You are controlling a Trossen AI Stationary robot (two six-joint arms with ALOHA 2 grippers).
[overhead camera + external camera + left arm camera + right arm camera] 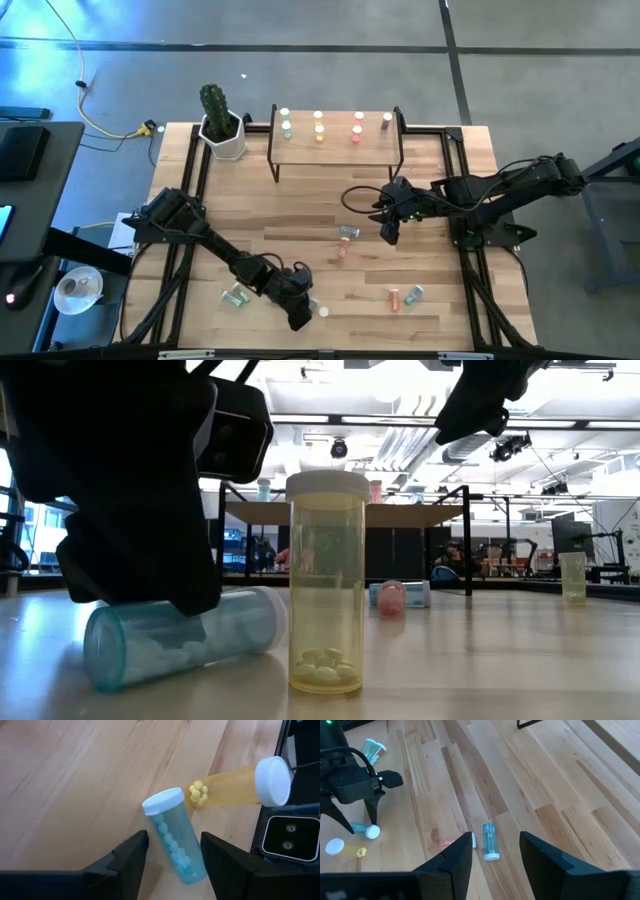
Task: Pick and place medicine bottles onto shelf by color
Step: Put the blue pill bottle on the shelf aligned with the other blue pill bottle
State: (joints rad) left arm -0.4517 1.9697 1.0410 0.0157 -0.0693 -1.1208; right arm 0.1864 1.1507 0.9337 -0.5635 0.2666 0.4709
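A pale blue medicine bottle (176, 847) with a white cap lies on its side near the table's front edge. My left gripper (172, 837) (299, 312) slants down over it, open, one finger on each long side with a narrow gap. Right beside it a yellow bottle (325, 585) stands upright on its base. My right gripper (389, 232) hangs open above mid-table, over a bluish bottle (489, 841) and a pink one (340, 251), both lying flat. The shelf (336, 150) at the far edge carries several upright bottles.
A green bottle (237, 296) lies at front left. A red one (395, 298) and a blue one (413, 294) lie at front right. A white pot with a cactus (222, 128) stands left of the shelf. Black frame rails (462, 200) border the table.
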